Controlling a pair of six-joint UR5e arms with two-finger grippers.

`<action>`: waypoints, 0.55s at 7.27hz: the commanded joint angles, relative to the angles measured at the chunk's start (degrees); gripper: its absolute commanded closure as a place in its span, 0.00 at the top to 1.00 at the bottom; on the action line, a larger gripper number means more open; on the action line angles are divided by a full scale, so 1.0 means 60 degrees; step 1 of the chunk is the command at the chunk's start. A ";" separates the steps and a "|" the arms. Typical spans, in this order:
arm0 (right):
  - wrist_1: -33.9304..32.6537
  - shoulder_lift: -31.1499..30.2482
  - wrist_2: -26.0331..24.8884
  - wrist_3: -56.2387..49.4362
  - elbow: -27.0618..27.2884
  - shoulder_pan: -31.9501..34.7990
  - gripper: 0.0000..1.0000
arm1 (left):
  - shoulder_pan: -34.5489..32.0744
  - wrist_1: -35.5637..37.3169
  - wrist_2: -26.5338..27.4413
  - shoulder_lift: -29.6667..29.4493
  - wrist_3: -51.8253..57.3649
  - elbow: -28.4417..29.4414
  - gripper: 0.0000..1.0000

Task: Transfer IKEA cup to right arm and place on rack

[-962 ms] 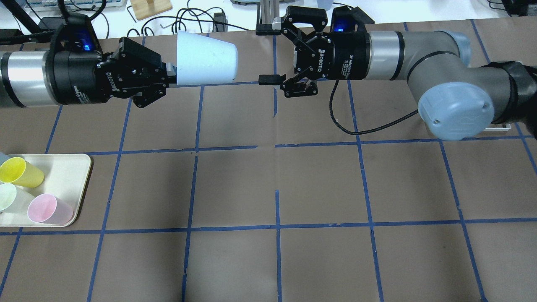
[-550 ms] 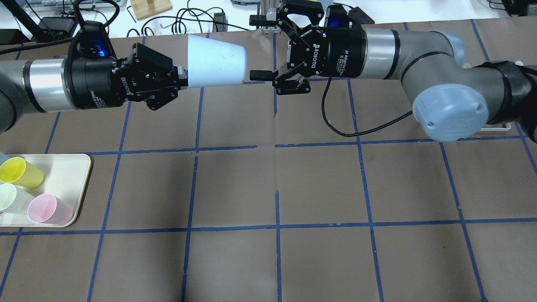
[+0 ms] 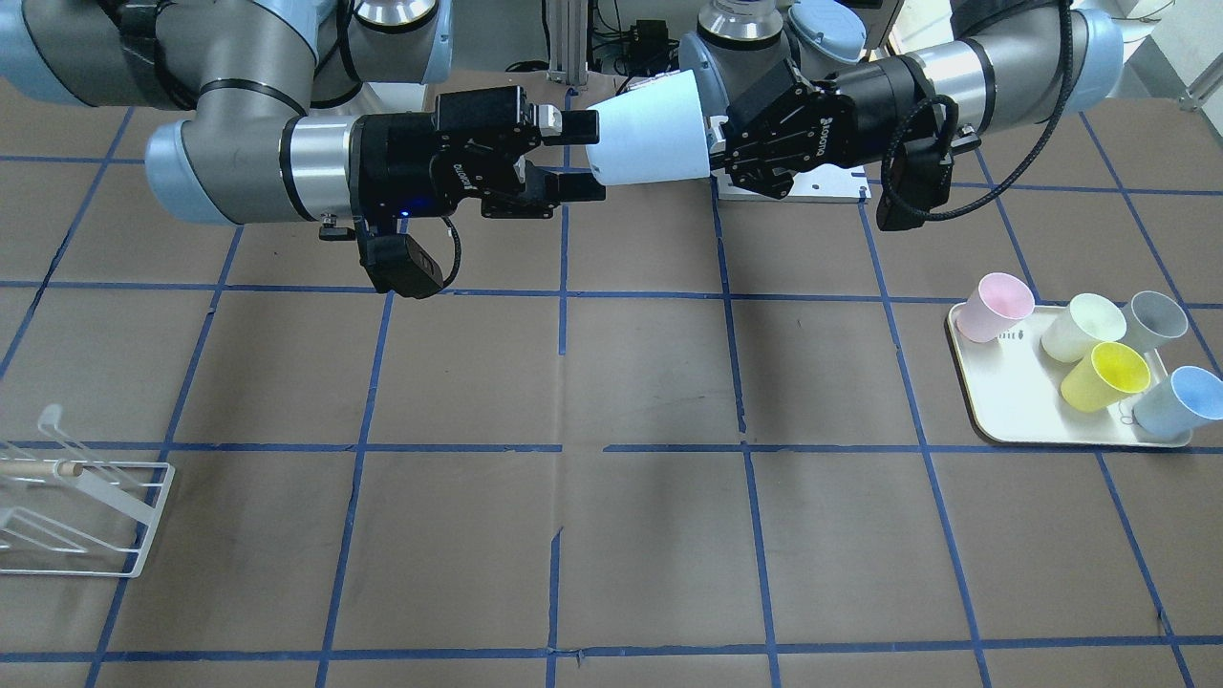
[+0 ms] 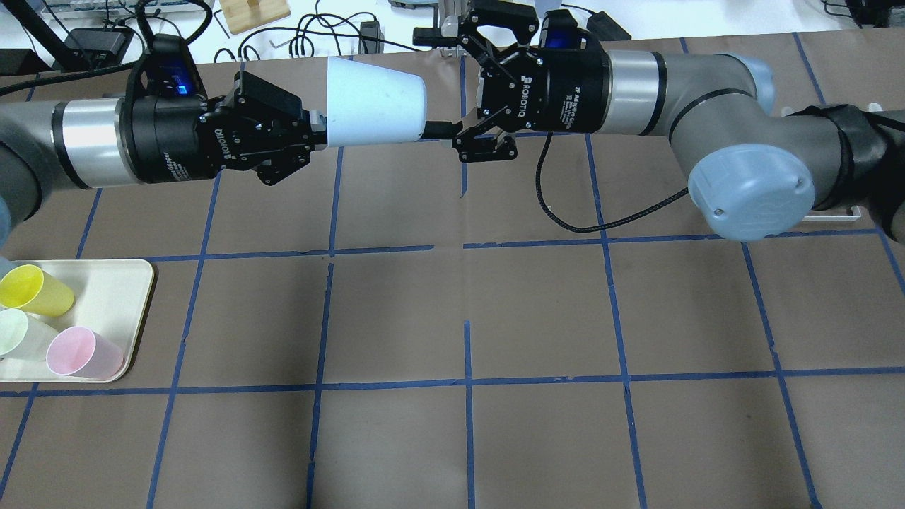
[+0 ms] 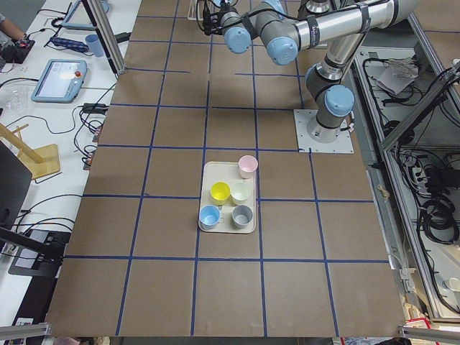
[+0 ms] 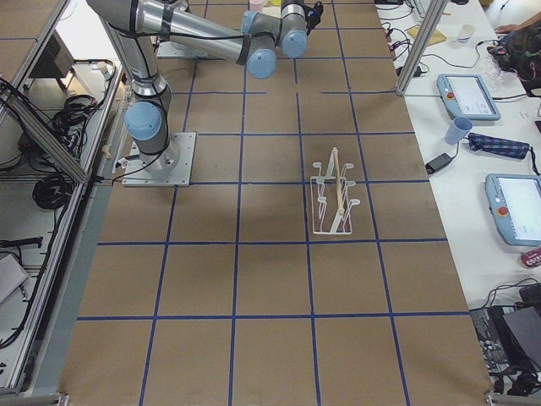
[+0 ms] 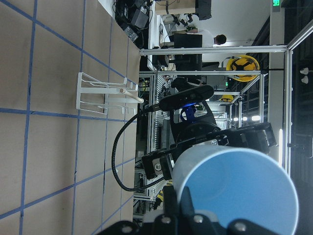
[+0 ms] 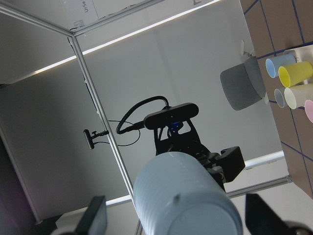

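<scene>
The light blue IKEA cup (image 4: 375,102) lies sideways in the air, held by its rim in my shut left gripper (image 4: 318,131). Its closed base points at my right gripper (image 4: 433,81), which is open, with one finger on each side of the base end and a gap to each. In the front view the cup (image 3: 650,143) sits between the right gripper (image 3: 580,155) and the left gripper (image 3: 717,143). The right wrist view shows the cup base (image 8: 186,200) between the spread fingers (image 8: 95,220). The white wire rack (image 3: 76,506) stands empty on the table, also in the right side view (image 6: 334,199).
A cream tray (image 3: 1003,411) on my left holds pink, yellow, pale green, grey and a second light blue cup (image 3: 1180,401). A black cable (image 4: 587,212) hangs below the right wrist. Brown table with blue tape grid lies under both arms.
Both arms have moved toward each other. The cup has travelled right and the open right gripper left, so the cup's base now sits between the right fingers.
</scene>
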 commanded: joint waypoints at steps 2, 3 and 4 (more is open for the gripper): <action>0.0007 -0.0023 -0.0001 0.0407 -0.0002 0.0005 0.78 | -0.0159 0.0354 -0.0001 -0.0056 -0.0214 -0.0006 0.00; 0.0007 -0.0038 -0.0001 0.0583 -0.0002 0.0005 0.78 | -0.0190 0.0442 -0.0001 -0.0056 -0.0316 0.0009 0.00; 0.0007 -0.0038 -0.0001 0.0585 -0.0002 0.0005 0.78 | -0.0190 0.0472 0.0013 -0.0056 -0.0390 0.0009 0.00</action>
